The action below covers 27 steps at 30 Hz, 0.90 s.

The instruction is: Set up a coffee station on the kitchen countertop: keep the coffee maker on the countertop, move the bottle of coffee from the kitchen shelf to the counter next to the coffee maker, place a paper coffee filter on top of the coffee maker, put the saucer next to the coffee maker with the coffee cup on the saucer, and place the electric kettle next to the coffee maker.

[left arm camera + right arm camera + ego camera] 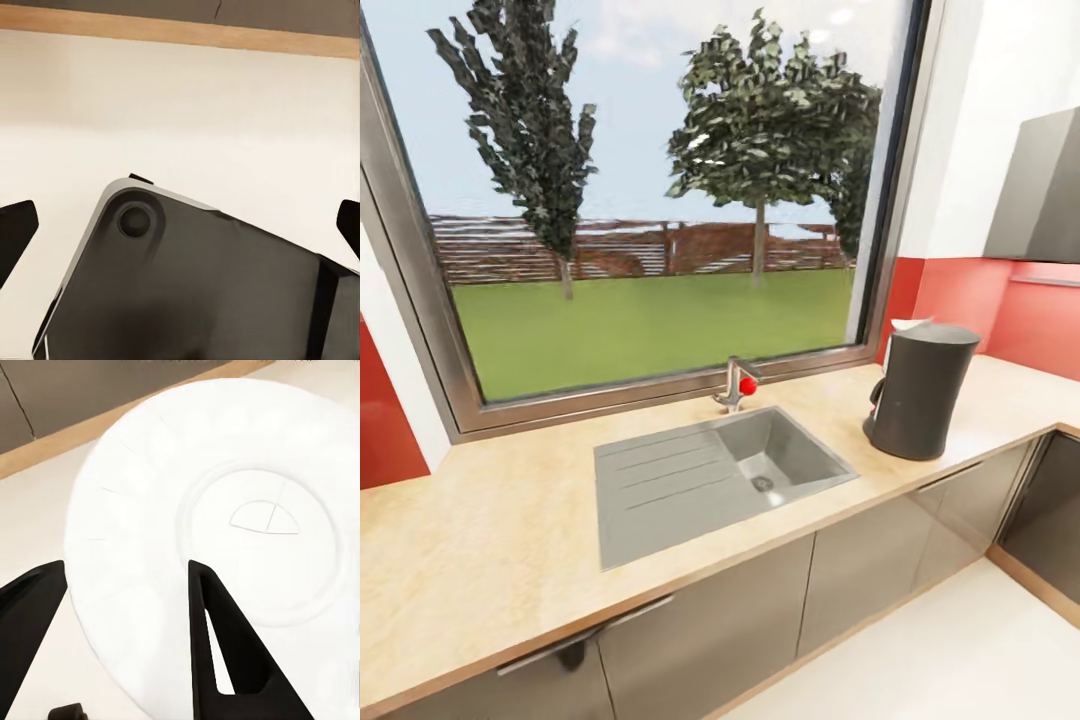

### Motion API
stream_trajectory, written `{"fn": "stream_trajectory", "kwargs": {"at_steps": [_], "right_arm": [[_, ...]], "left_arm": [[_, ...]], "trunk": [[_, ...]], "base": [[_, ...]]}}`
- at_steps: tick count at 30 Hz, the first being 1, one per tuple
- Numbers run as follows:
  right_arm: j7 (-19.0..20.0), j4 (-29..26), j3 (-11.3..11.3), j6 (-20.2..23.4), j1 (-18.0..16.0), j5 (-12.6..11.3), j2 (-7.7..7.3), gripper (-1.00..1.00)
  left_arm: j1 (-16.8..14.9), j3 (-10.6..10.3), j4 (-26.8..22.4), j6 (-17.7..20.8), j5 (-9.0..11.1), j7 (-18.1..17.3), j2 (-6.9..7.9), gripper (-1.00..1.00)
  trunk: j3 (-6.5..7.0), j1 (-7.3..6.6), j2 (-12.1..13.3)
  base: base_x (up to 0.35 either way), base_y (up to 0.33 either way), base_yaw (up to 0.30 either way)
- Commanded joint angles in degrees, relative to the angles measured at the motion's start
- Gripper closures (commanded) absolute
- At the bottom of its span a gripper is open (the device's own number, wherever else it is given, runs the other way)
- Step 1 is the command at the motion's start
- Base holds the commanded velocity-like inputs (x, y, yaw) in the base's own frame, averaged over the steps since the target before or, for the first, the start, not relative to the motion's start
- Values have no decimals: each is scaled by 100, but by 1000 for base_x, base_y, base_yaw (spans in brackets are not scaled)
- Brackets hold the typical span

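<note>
Kitchen countertop (510,540) runs under the window (650,200), with the sink (710,475) inset mid-span. Coffee maker (920,390) stands upright on the counter near the corner, well right of the sink. Right gripper (124,615) is clamped on the saucer (225,517) rim. Left gripper (180,225) fingers spread wide apart above pale floor.

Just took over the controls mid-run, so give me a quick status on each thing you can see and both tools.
coffee maker: upright on the kitchen countertop, something white at its top
saucer: held in the right tool, one finger across its face
left tool: open, holding nothing
sink: empty, faucet not running
</note>
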Motion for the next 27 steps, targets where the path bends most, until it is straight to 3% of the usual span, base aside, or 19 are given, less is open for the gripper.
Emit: {"fn": "stream_trajectory", "kwargs": {"at_steps": [1,11,21,27], "right_arm": [[52,-17,-48,-25,-5,3,0,100],[52,-21,-48,-25,18,-3,5,100],[57,-14,-48,21,22,30,9,100],[61,9,-45,53,22,48,15,100]], "left_arm": [[4,-6,-5,-4,61,-43,1,-100],[4,-6,-5,-42,57,-43,2,-100],[4,-9,-5,-50,46,-43,3,-100],[4,35,-5,-137,67,-43,3,-100]], "trunk": [[-1,3,-4],[-1,3,-4],[-1,3,-4],[-1,3,-4]], "base": [[17,-276,44],[2,-255,9],[-238,-22,0],[-36,0,0]]}}
